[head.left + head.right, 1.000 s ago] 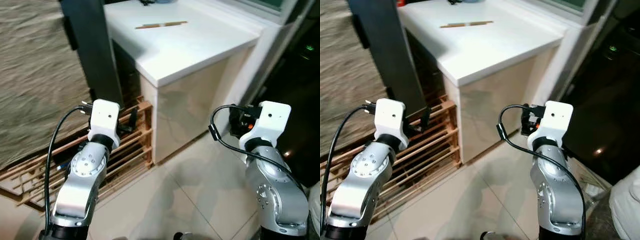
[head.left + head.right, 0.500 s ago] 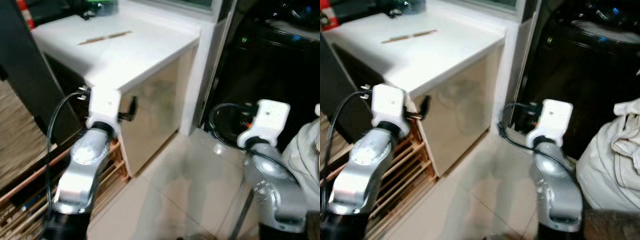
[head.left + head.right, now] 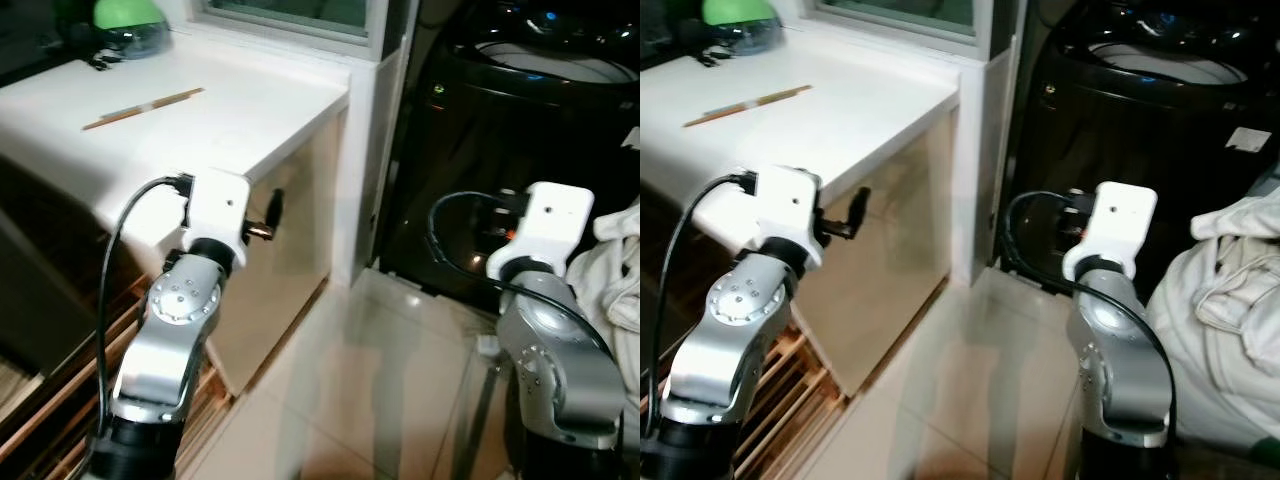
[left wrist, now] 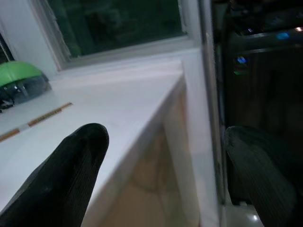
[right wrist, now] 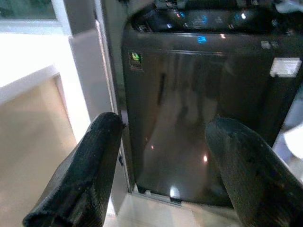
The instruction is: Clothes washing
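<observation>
A black top-loading washing machine (image 3: 520,140) stands to the right of a white pillar, with blue lights on its panel (image 5: 199,21). A pile of white clothes (image 3: 1225,320) lies at the right edge, beside my right arm. My right gripper (image 5: 165,125) is raised in front of the machine's dark front, open and holding nothing. My left gripper (image 4: 165,137) is held up beside the white counter (image 3: 200,120), also open and holding nothing. Neither gripper touches anything.
A thin wooden stick (image 3: 145,107) and a green-lidded object (image 3: 128,15) lie on the counter under a window. A wooden slatted rack (image 3: 40,420) sits low at the left. Glossy pale tiles (image 3: 370,400) run between counter and machine.
The camera has swung right: the dark panel and rack slid out to the left, and the washing machine and clothes pile came into view. Both arms keep their raised pose.
</observation>
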You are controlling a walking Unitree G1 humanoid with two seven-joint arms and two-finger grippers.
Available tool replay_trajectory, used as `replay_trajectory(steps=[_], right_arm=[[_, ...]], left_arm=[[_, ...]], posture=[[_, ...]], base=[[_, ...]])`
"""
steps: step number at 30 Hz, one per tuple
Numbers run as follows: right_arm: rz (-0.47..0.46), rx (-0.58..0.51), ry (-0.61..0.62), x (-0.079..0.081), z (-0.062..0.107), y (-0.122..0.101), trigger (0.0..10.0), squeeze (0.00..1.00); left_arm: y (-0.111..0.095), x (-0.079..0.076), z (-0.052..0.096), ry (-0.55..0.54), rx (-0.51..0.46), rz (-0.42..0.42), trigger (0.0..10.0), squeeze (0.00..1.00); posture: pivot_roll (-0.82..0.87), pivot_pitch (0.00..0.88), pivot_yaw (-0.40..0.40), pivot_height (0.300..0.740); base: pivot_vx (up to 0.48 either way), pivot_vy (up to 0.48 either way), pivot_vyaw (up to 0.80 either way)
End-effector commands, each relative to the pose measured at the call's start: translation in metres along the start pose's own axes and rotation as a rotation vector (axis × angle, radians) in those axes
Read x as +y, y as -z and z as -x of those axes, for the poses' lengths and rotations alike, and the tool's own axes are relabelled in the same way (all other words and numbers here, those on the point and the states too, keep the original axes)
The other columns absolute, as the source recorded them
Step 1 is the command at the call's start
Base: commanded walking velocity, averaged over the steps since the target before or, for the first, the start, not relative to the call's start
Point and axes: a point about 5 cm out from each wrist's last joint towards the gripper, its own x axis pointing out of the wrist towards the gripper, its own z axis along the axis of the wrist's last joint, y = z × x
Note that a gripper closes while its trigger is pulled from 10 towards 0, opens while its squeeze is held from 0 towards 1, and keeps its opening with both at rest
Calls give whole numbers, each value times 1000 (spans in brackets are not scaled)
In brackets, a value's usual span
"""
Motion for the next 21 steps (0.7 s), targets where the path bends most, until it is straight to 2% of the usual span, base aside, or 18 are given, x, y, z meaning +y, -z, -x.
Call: replay_trajectory(steps=[1, 5, 8, 9, 10, 11, 12, 15, 21], right_arm=[[-10, -9, -44, 11, 1, -5, 10000, 0], [-44, 36, -66, 15, 2, -5, 10000, 0], [-41, 13, -66, 16, 1, -9, 10000, 0], [-28, -7, -53, 16, 0, -11, 10000, 0], [7, -86, -20, 13, 0, -17, 10000, 0], [7, -86, -20, 13, 0, -17, 10000, 0], [48, -123, 14, 11, -1, -20, 10000, 0], [21, -71, 10, 11, -3, -17, 10000, 0], [28, -77, -30, 12, -3, -18, 10000, 0]], left_arm=[[4, 10, 2, -39, 23, -18, 10000, 0], [4, 13, 4, -54, 26, -21, 10000, 0], [4, 14, 3, -51, 24, -26, 10000, 0], [3, 14, 3, -50, 23, -25, 10000, 0], [3, 15, 3, -50, 23, -23, 10000, 0], [3, 15, 3, -50, 23, -23, 10000, 0], [5, 16, 2, -50, 29, -9, 10000, 0], [7, 16, 1, -51, 36, 3, 10000, 0], [2, 14, -2, -39, 16, -4, 10000, 0]], posture=[[43, 0, -6, 740], [48, 0, -13, 740], [48, 0, -12, 740], [49, 0, -11, 740], [46, 0, -9, 740], [46, 0, -9, 740], [35, 0, 2, 740], [32, 0, 6, 740], [22, 0, 18, 740]], base=[[330, 0, -781], [328, 0, -730], [331, 0, -140], [334, 0, 0], [326, 0, 0], [326, 0, 0], [330, 0, 0], [321, 0, 0], [286, 0, -222]])
